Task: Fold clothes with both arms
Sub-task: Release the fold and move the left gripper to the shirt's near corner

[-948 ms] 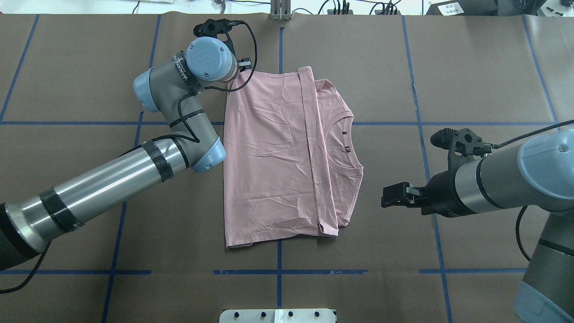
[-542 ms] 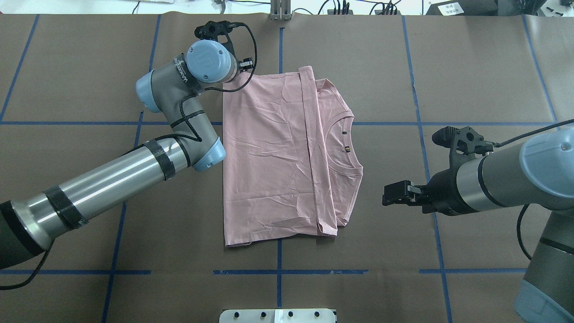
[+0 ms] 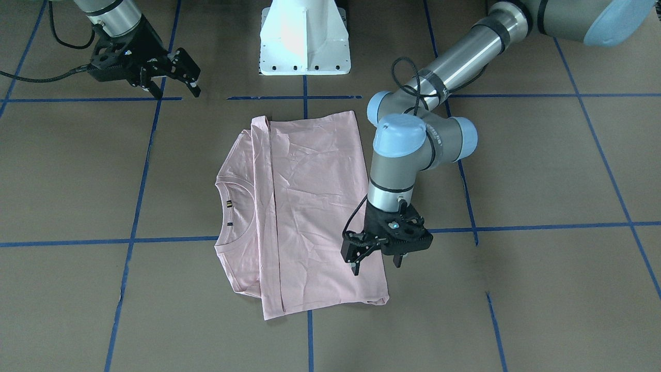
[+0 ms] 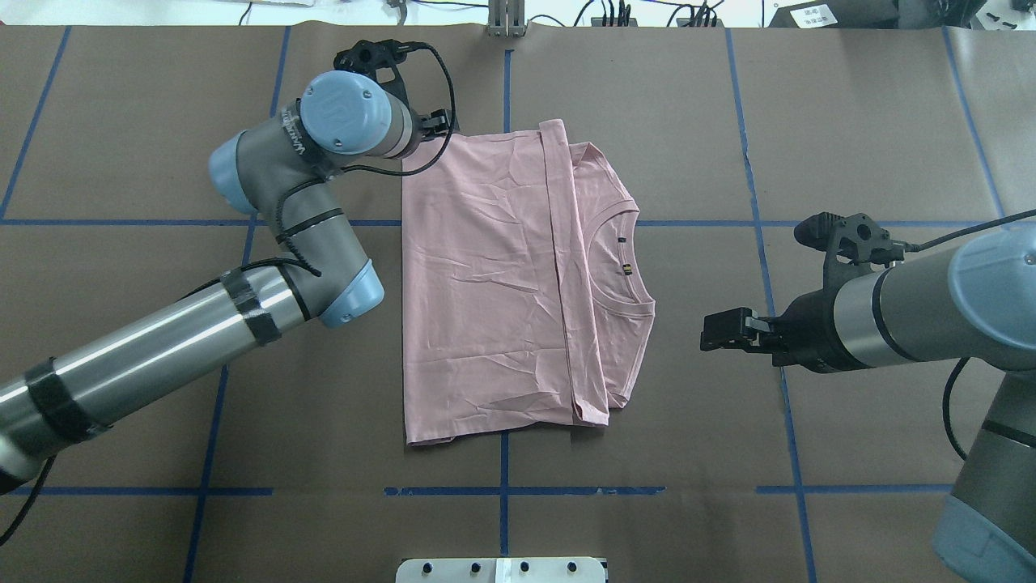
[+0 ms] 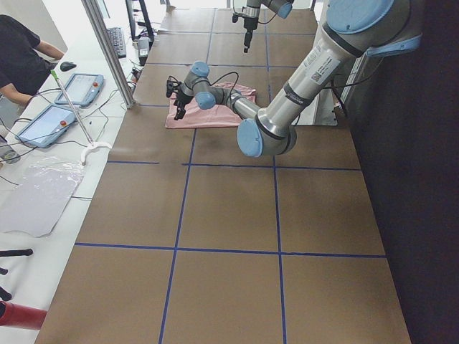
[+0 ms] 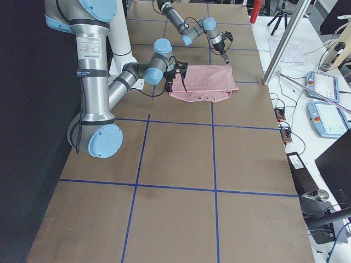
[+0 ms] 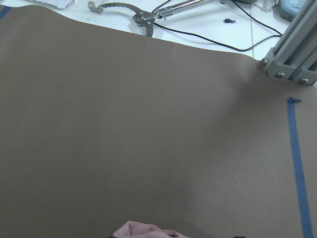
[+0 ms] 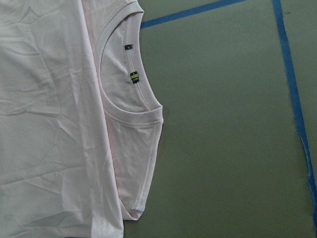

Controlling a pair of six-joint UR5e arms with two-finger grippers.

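On a brown table (image 4: 850,121) lies a partly folded pale pink T-shirt (image 4: 486,283), collar (image 4: 623,304) toward the robot's right, while the left pincer (image 3: 377,267) hangs with jaws apart over its far hem corner, having just let go of it, and the right pincer (image 4: 706,333), also apart, hovers clear of the collar.

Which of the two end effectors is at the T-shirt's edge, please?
The left end effector, at the T-shirt's far corner; the right end effector hangs clear of it.

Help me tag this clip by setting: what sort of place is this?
Likely a robotics lab: the left arm and right arm work at a brown-covered table gridded with blue tape, with control tablets on a side bench.
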